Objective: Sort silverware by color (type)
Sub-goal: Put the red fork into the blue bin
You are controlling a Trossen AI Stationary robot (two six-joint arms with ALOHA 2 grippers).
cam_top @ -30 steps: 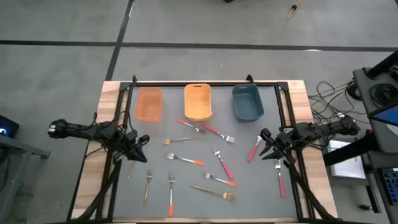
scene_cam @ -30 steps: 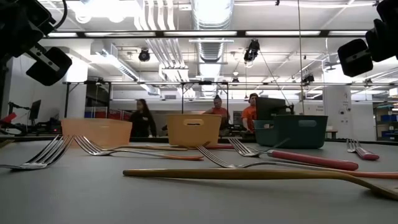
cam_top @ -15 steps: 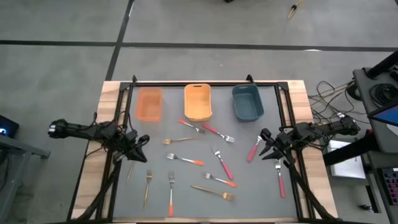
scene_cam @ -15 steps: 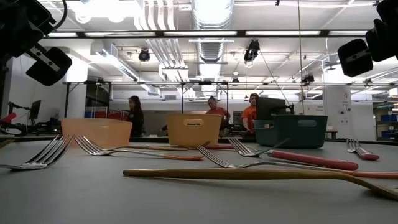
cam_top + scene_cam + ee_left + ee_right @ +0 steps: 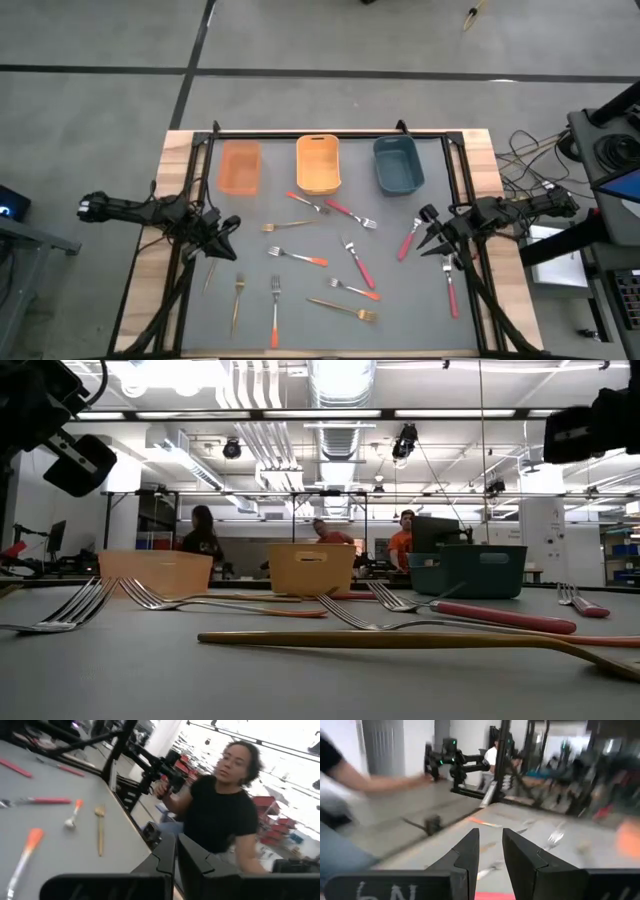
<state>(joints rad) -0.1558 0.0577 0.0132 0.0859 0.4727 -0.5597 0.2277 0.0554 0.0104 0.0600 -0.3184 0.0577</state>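
forks (image 5: 297,256): shiny metal | bins (image 5: 318,165): probably plastic | table (image 5: 180,150): matt grey, wood edge

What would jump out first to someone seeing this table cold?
Forks with red, orange and gold handles lie scattered over the grey mat, none sorted yet. Along the far edge stand three bins in a row: a peach bin, a yellow-orange bin and a blue bin. The left gripper is shut at the mat's left side and the right gripper sits at its right side, neither holding a fork.

no legible text, labels or numbers
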